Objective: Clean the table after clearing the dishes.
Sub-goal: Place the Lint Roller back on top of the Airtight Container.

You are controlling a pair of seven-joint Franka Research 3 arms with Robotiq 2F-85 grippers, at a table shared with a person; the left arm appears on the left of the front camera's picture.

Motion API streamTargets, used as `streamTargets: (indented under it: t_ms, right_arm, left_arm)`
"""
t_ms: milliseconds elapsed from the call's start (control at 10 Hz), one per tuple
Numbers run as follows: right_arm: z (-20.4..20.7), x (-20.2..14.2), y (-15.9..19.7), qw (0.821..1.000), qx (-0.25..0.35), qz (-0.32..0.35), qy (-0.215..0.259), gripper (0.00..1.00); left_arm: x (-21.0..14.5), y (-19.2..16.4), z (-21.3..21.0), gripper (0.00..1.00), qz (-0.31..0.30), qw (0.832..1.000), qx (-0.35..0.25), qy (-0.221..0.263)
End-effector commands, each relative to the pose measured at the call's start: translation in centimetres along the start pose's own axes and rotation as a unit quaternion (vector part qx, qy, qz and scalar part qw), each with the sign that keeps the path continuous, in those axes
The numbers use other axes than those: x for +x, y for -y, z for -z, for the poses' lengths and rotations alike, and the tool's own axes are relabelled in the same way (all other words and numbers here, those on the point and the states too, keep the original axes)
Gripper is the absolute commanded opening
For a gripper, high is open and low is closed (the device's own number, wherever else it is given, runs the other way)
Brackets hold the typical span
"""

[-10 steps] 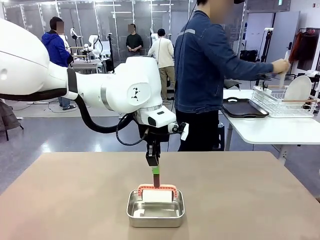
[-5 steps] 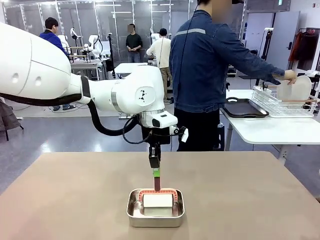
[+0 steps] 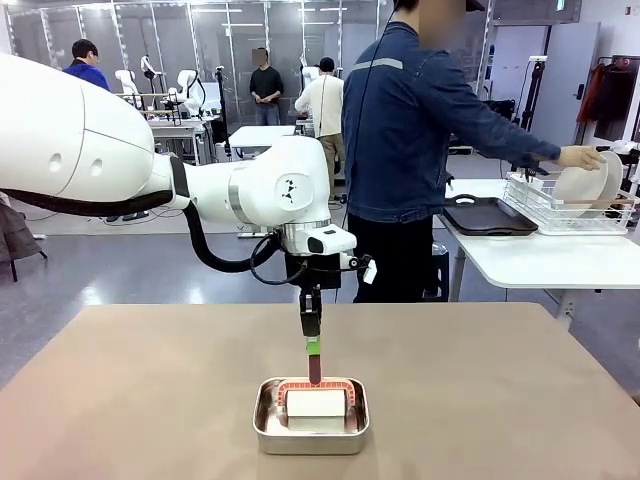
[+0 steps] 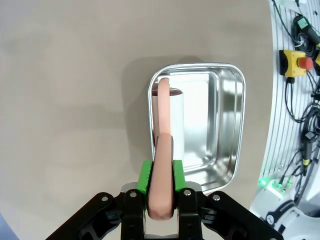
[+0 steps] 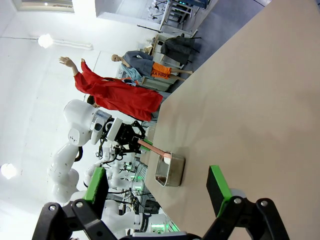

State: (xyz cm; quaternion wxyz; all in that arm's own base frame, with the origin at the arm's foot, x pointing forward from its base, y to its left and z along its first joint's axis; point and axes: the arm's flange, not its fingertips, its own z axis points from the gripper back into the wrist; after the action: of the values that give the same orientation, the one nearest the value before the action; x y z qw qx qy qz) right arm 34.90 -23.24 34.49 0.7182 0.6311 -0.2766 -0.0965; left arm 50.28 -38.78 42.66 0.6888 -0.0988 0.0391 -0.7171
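The tan table [image 3: 150, 400] carries a steel pan [image 3: 311, 428] near its front middle. My left gripper [image 3: 313, 342] hangs straight above it, opening around the orange-pink handle [image 4: 162, 150] of a scrubber. The scrubber's white, red-framed head [image 3: 316, 402] rests inside the pan [image 4: 220, 130]. The green pads [image 4: 146, 177] ease off the handle on both sides. My right gripper [image 5: 157, 172] is open above the table [image 5: 240, 100], nothing between its fingers. A person sets a white plate [image 3: 590, 183] into a wire rack on a side table.
A white side table [image 3: 540, 262] at the right holds the wire dish rack [image 3: 560, 210] and a dark tray [image 3: 487, 216]. The person stands beyond the far edge, turned to the rack. Bare tabletop lies all around the pan.
The left arm has sunk a little and the scrubber head has gone from the pan's rim down into the pan. The person's hand has brought the plate to the rack.
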Motion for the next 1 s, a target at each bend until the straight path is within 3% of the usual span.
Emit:
streamTargets:
  t_ms: [0,100,200,400,900]
  right_arm:
    - [0.0,0.0,-0.4,1.0,-0.002,0.005,-0.002,1.0]
    - [0.0,0.0,-0.4,1.0,-0.002,0.005,-0.002,1.0]
    - [0.0,0.0,-0.4,1.0,-0.002,0.005,-0.002,1.0]
    - [0.0,0.0,-0.4,1.0,-0.002,0.005,-0.002,1.0]
    - [0.0,0.0,-0.4,1.0,-0.002,0.005,-0.002,1.0]
  left_arm:
    - [-0.4,-0.2,-0.5,0.48,0.003,1.0,0.014,-0.006]
    - [-0.4,0.1,-1.1,0.55,0.004,1.0,0.021,-0.007]
    - [-0.3,0.5,-1.6,0.86,0.005,1.0,0.025,-0.006]
    - [-0.5,0.9,-2.1,1.0,0.007,1.0,0.026,-0.002]
    - [-0.8,1.0,-2.3,1.0,0.009,1.0,0.027,0.003]
